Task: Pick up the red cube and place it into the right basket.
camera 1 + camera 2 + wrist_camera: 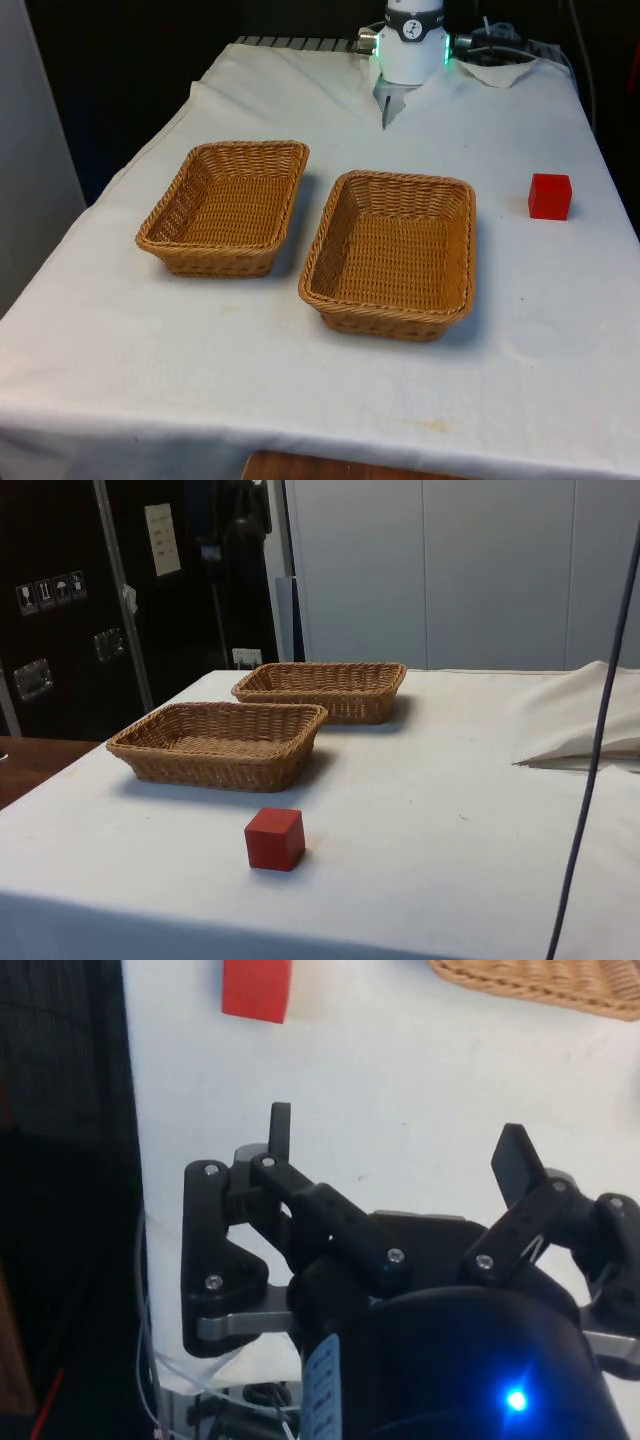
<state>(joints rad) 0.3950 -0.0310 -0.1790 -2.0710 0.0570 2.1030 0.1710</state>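
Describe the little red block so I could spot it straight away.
Start at the white-clothed table with two wicker baskets side by side. Beyond the basket at the front view's right, alone on the bare cloth, sits the red cube. It is the only solid, bright-coloured thing there; the baskets are tan, woven and much larger.

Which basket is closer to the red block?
The basket on the front view's right; it sits between the red block and the other basket.
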